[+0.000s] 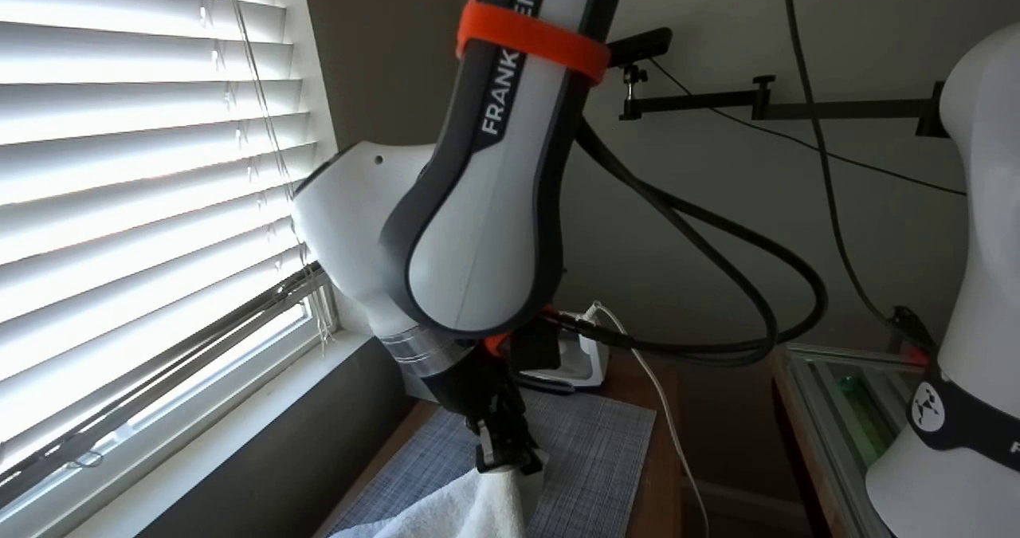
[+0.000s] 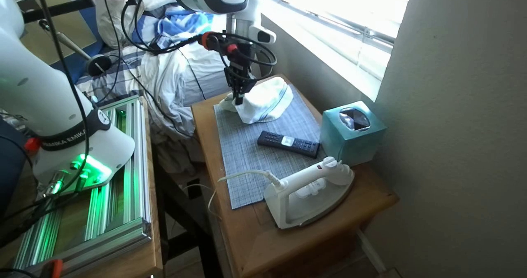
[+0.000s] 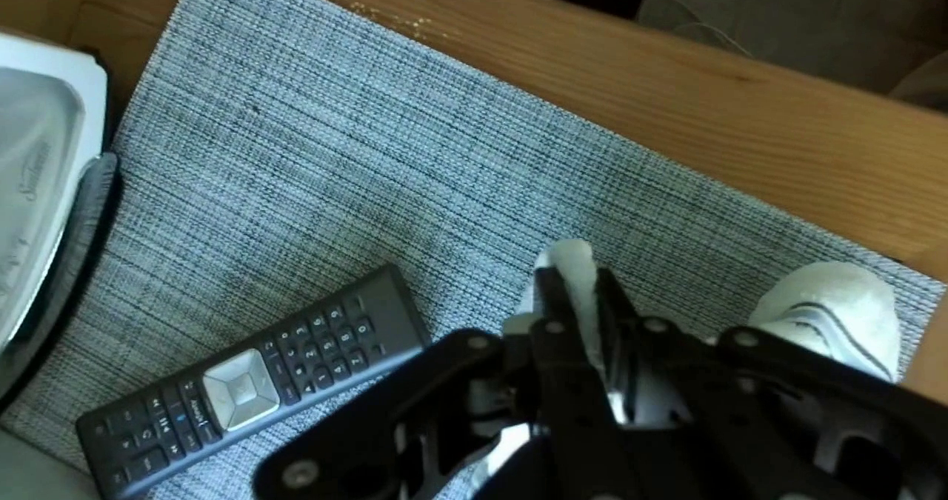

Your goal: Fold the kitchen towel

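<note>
The towel (image 2: 265,99) is white with thin blue-grey stripes; the placemat (image 3: 355,189) is pale blue-grey, covered in a fine dark crosshatch. The worktop (image 2: 255,249) is warm brown with wood grain. The remote (image 2: 289,144) is black with a silver pad (image 3: 241,390), the box (image 2: 350,140) teal, the iron (image 2: 315,204) white. The pincer (image 3: 578,281) is black; the white-and-grey arm (image 1: 482,251) wears an orange band (image 1: 532,37).

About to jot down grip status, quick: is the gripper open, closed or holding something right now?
Gripper: opening on the towel, loosening its hold on a pinched fold.
</note>
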`<state>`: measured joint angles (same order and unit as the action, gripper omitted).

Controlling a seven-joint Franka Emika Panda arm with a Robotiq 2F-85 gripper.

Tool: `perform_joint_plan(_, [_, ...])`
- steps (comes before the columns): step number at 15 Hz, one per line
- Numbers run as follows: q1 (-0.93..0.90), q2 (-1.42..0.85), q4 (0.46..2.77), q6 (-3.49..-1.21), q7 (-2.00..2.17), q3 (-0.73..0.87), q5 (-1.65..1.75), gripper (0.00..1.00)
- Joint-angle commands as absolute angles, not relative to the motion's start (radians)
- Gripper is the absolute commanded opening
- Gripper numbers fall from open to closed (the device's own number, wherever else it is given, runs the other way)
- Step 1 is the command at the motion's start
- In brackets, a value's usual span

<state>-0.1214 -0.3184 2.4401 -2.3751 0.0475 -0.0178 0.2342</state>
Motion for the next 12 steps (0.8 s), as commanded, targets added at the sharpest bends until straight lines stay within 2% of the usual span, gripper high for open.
perform_joint_plan(1, [-0.07, -0.339, 2.43, -2.371, -0.059, -0.073, 0.102, 0.46])
perform_joint_plan(9, [0.027, -0.167, 2.531, -2.377, -0.544, -0.238, -0.362, 1.0])
perform_joint_plan(12, [0.012, -0.126, 2.553, -2.365, -0.621, -0.236, -0.435, 1.0])
